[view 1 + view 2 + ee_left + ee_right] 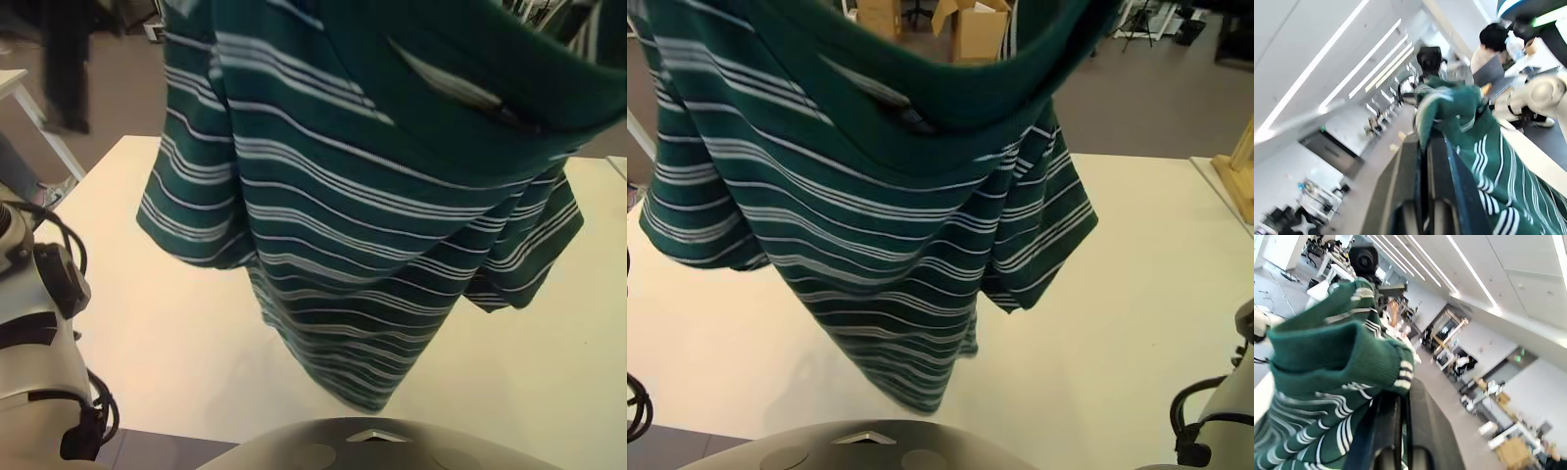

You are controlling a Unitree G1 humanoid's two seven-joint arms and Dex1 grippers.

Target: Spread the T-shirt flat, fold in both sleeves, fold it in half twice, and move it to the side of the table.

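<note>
While hoisted above table [1136, 294], green white-striped T-shirt [353, 225] hangs below both claws, lower hem low over tabletop, contact unclear. Fingers of left gripper [1423, 142] pressed together on bunched fabric. Fingers of right gripper [1402, 387] likewise clamped on ribbed edge. Cloth drapes down from each claw, sleeves dangling.

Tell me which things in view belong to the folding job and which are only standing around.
Job: T-shirt, held up by left gripper and right gripper; table beneath it.
Standing around: cardboard boxes; wooden frame.
</note>
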